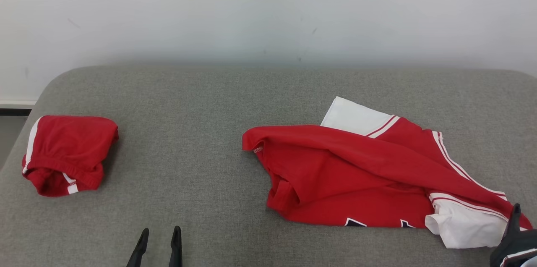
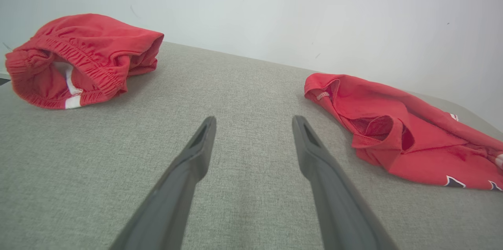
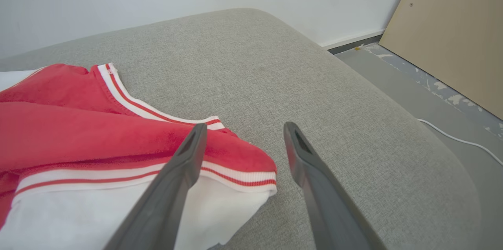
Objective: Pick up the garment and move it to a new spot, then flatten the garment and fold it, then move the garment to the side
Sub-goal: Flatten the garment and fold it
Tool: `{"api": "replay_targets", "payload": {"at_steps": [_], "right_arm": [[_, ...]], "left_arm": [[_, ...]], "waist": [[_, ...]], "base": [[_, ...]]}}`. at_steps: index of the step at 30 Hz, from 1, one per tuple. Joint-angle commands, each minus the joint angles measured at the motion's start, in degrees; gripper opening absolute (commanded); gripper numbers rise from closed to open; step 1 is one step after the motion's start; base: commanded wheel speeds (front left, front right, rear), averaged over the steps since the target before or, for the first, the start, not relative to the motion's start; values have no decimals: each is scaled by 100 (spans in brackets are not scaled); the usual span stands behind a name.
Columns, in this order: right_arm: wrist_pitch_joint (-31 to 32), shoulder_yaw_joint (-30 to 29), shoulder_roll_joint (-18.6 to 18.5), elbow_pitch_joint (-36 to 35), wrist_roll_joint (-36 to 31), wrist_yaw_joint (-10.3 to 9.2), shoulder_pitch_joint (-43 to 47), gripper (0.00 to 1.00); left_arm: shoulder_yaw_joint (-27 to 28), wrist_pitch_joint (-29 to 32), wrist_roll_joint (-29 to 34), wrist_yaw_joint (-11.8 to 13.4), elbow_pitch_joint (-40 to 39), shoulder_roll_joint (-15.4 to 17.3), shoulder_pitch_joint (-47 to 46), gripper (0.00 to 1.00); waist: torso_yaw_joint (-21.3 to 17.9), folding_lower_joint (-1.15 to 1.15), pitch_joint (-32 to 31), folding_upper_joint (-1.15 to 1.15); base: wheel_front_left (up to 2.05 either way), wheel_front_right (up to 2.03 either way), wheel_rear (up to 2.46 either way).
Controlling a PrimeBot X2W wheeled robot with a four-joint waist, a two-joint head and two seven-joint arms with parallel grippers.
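Nearest, the left end effector (image 1: 160, 230) hangs over bare grey counter (image 1: 201, 132), its two dark fingers spread apart with nothing between them. The right end effector (image 3: 244, 125) is low at the near right corner. Its fingers are also apart and grip nothing, though one finger crosses the striped cuff in its wrist view.

Just beyond them lies the garment (image 1: 356, 174), a red jersey with white sleeves, on the right half of the counter. It is bunched, with a long red fold (image 1: 377, 153) draped diagonally over the body. The near white sleeve (image 1: 465, 225) sits beside the right fingers, and a second white panel (image 1: 356, 118) pokes out at the far side.

The step in hand looks like flattening, and it probably wants both arms. The right end effector is best placed to pinch the cuff or the hem next to it, low and shallow, so that it catches one layer rather than the whole pile. The left one has to cross the bare cloth to the red corner (image 1: 251, 143) at the jersey's left edge. A slow outward pull by both, lifting slightly, should let the draped fold slide off. Dragging flat risks rucking the fabric against the counter's rough weave.

Farther left, well apart, a bundle of red shorts (image 1: 67, 153) sits near the counter's edge and is best left alone. Behind everything is the pale wall (image 1: 268, 15).
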Motion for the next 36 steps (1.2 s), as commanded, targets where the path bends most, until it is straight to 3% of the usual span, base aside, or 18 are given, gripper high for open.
{"api": "replay_targets", "payload": {"at_steps": [1,6,12,22,28,36], "right_arm": [[-100,94,7,-21,68,-13,101,100],[-401,615,33,-242,291,-13,309,100],[-676,1641,65,-788,823,-13,750,100],[-945,3391,90,-2657,1155,-13,1820,100],[-987,3977,89,-3246,1042,-13,2273,100],[-995,4292,37,-3238,849,-13,2661,100]], "left_arm": [[10,-20,71,6,-21,-6,47,100],[57,-20,43,5,-35,-6,78,100],[119,-21,-9,6,-46,-6,153,100],[210,-20,-67,6,-65,-6,247,100],[284,-20,-99,6,-35,-7,295,100],[379,-20,-71,6,30,-6,389,100]], "waist": [[-12,0,-3,0],[-73,0,-35,0],[-177,0,-122,0],[-367,0,-250,0],[-452,0,-305,0],[-543,0,-364,0]], "base": [[0,0,0],[0,0,0],[0,0,0],[0,0,0],[0,0,0],[0,0,0]]}}
